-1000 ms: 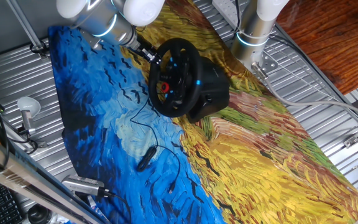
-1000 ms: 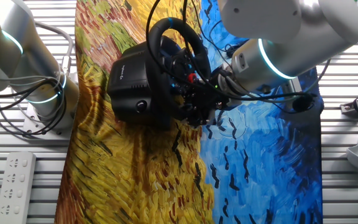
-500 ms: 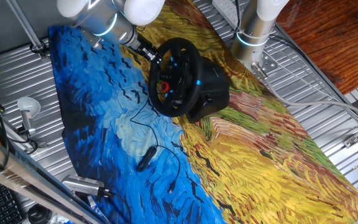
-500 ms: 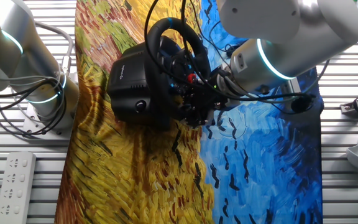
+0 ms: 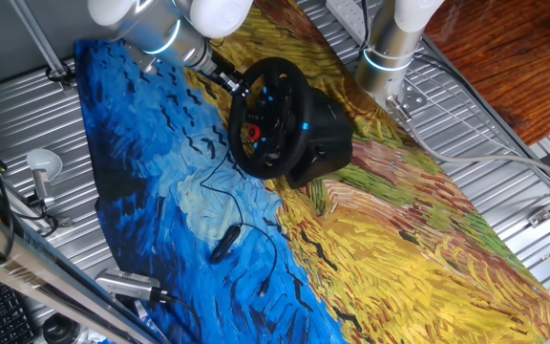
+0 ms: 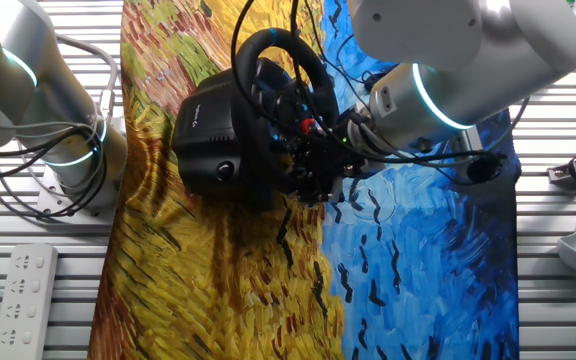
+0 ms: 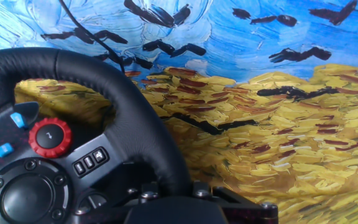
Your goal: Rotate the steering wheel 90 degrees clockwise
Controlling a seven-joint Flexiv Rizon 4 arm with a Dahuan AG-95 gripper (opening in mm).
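One fixed view shows the steering wheel [image 5: 273,118] standing on its bulky black base [image 5: 325,141] in the middle of a cloth [image 5: 370,239] printed like a painting, blue with black bird strokes on one half and yellow wheat on the other, spread over the ribbed metal surface [image 5: 504,143]. The wheel faces the blue half, and its hub carries small blue lights and a red knob [image 5: 252,133]. The arm [image 5: 151,24] reaches in from the blue side, and the gripper [image 5: 229,82] sits right at the rim's upper edge; the jaws are hidden against the black rim, so I cannot tell whether they are clenched on it or released. A small black device [image 5: 222,245] on a thin cable lies on the blue part, well apart from the wheel. The other fixed view looks from the opposite side: the gripper [image 6: 323,165] is pressed in close to the wheel's rim [image 6: 278,95], tangled with dark cables, and the base [image 6: 213,135] bears a small pale marking too faint to read. A white power strip [image 6: 23,290] lies on the bare metal at the cloth's edge. The hand view sees the leather rim [image 7: 104,93] sweeping across the lower left, with the red knob [image 7: 50,137] marked by a small white arrow, two blue buttons [image 7: 18,119] beside it, and a row of three small grey buttons [image 7: 89,162] whose symbols are too tiny to make out.
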